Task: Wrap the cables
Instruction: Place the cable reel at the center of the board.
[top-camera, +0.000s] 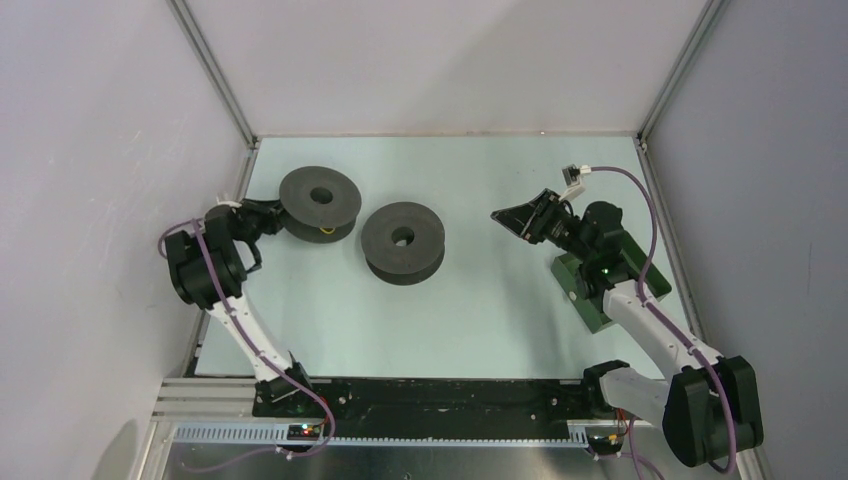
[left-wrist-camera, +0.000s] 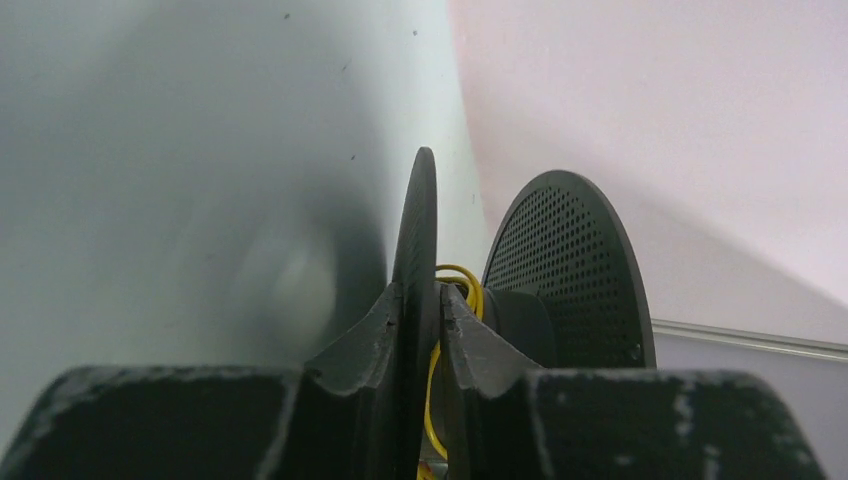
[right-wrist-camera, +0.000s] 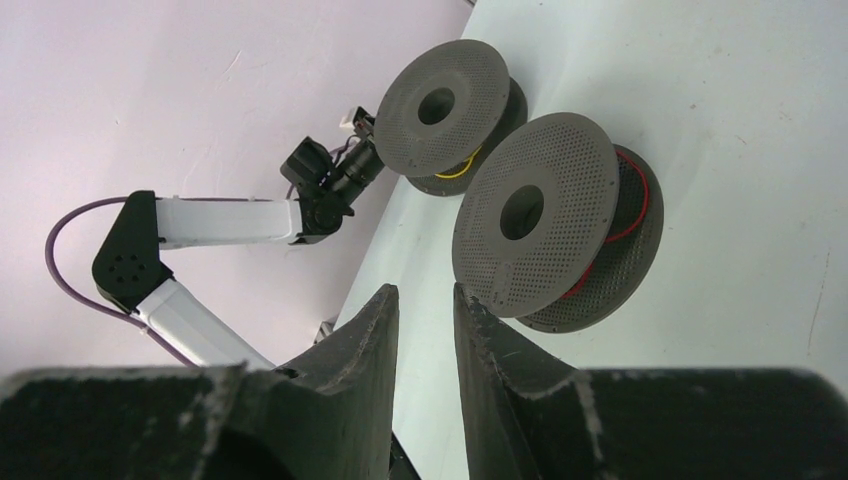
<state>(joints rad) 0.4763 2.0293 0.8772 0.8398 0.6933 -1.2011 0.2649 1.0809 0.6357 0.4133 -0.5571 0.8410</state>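
1. Two cables wound up: yellow cable (left-wrist-camera: 431, 395) on L spool (top-camera: 319, 195), red cable (right-wrist-camera: 642, 195) on centre spool (top-camera: 403, 240)
2. L gripper (left-wrist-camera: 418, 305) pinches L spool's flange
3. R gripper (right-wrist-camera: 425, 295) slightly spread, empty, well right of both spools

The left claw (top-camera: 278, 215) meets the rim of a dark spool (top-camera: 320, 198) wound with yellow cable (top-camera: 322, 234). A second spool (top-camera: 403, 243) lies beyond it, between both claws. The right claw (top-camera: 500, 215) hovers well apart, a green block (top-camera: 582, 300) behind it.
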